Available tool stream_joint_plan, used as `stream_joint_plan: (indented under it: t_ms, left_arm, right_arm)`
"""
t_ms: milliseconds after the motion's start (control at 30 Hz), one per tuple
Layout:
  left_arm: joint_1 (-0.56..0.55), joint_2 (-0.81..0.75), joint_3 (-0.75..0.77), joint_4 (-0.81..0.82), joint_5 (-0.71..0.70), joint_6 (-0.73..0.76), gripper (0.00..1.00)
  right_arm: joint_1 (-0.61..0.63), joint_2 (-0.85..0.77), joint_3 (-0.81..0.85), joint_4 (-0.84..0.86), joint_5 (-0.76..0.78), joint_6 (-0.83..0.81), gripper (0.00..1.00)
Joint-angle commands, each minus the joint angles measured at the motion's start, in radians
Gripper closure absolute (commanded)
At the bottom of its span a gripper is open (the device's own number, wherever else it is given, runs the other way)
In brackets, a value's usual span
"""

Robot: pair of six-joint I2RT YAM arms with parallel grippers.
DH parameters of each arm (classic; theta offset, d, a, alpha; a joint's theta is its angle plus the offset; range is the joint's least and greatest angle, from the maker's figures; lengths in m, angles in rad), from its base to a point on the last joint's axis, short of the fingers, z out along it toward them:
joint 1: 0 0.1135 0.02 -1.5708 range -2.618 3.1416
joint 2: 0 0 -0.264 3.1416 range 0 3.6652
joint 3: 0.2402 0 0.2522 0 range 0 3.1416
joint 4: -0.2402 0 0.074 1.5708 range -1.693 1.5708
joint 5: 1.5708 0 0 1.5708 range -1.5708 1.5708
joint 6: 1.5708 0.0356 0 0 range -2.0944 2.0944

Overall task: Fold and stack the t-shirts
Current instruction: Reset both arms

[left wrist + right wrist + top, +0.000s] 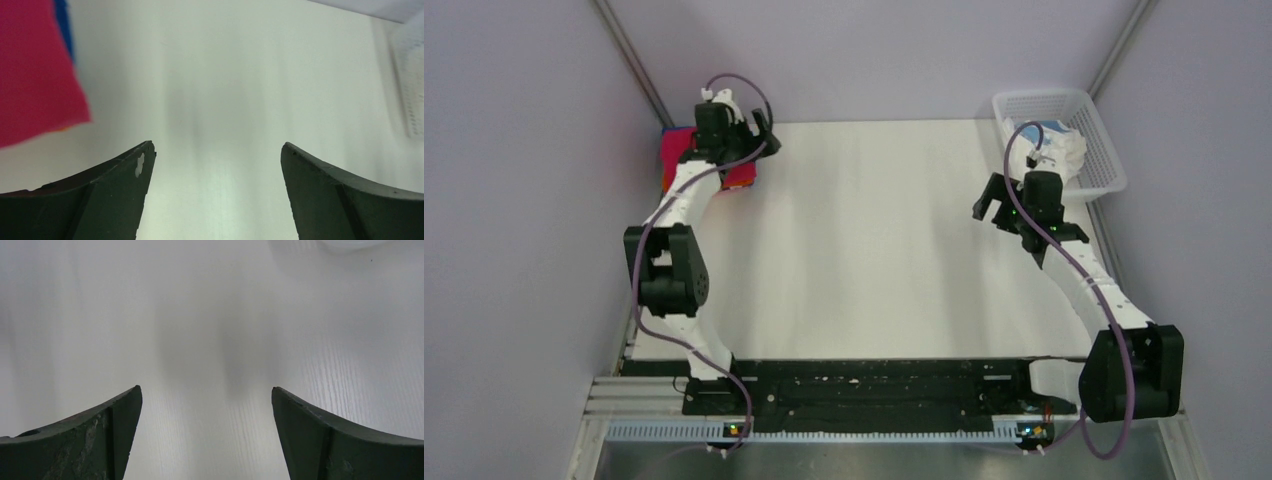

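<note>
With the folded crimson-pink t-shirt stacked at upper left and the left gripper and right gripper both spread wide and empty, the white t-shirts in the upper-right basket are judged to be fetched next.

The right gripper takes the bottom of the frame; its two dark fingers rise from the lower left and lower right corners, spread wide, only table showing between them; the lower-left finger looks scuffed; the white table is faintly grained, with a soft grey shadow at centre; a pale blurred curve at the upper right edge is unidentifiable.
</note>
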Motion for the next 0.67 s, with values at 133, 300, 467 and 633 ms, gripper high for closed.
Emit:
stream_joint_plan:
  t_ms: [133,300,467,633]
  left_arm:
    - [-0.215,-0.325,-0.531,0.209,-0.141,-0.24,0.01]
    - [-0.28,-0.453,-0.659,0.174,-0.217,-0.254,0.01]
    - [-0.29,-0.553,-0.713,0.143,-0.252,-0.261,0.01]
    - [-0.291,-0.595,-0.704,0.098,-0.286,-0.236,0.01]
  right_arm:
    - [-0.011,-0.146,-0.175,0.11,-0.048,0.037,0.01]
    - [-0.01,-0.209,-0.312,0.186,-0.056,0.061,0.01]
    - [-0.01,-0.237,-0.365,0.213,-0.046,0.083,0.01]
    - [-0.01,-0.258,-0.367,0.24,-0.049,0.077,0.01]
